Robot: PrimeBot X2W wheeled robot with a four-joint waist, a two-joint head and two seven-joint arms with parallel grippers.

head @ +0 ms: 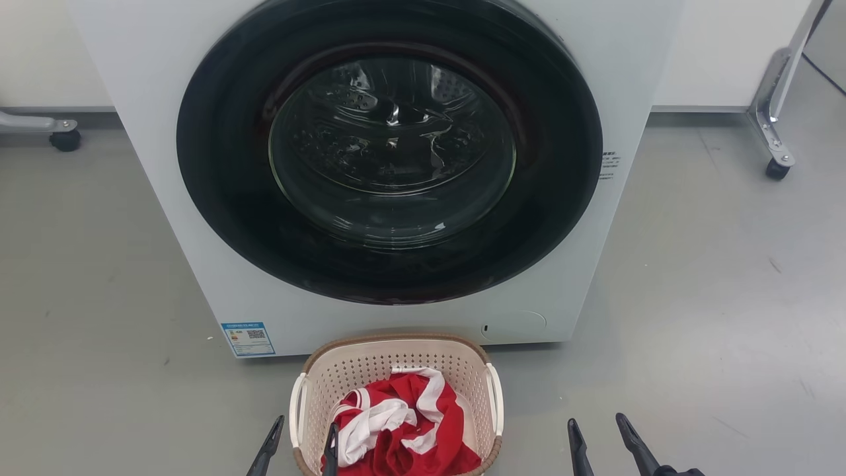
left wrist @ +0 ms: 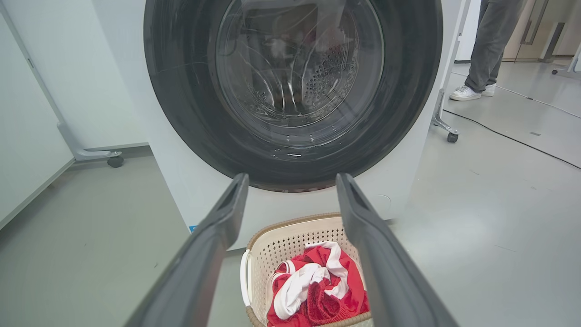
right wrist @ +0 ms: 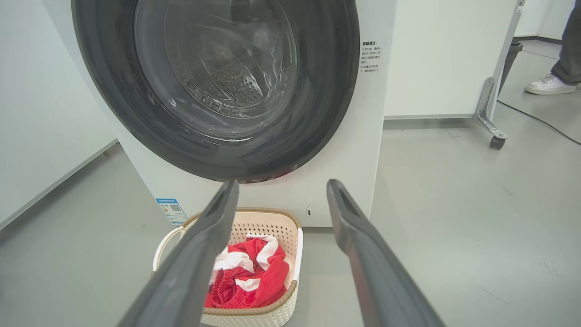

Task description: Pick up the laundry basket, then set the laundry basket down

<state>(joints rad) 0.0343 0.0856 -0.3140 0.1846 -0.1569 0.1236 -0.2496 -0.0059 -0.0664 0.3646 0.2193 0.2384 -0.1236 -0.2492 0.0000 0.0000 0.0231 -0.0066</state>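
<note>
Nothing lifted yet: the laundry basket [head: 396, 360] sits on the floor [head: 694, 297] at the washer's [head: 231, 297] six o'clock (red-and-white clothes [head: 403, 430] inside). The left gripper [head: 305, 424] and right gripper [head: 596, 422] are both spread, empty.

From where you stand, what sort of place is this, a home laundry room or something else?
Probably a lab or test space staged as a laundry corner, not a home: a front-loading washer and a laundry basket stand on bare grey floor, beside a wheeled white partition.
</note>
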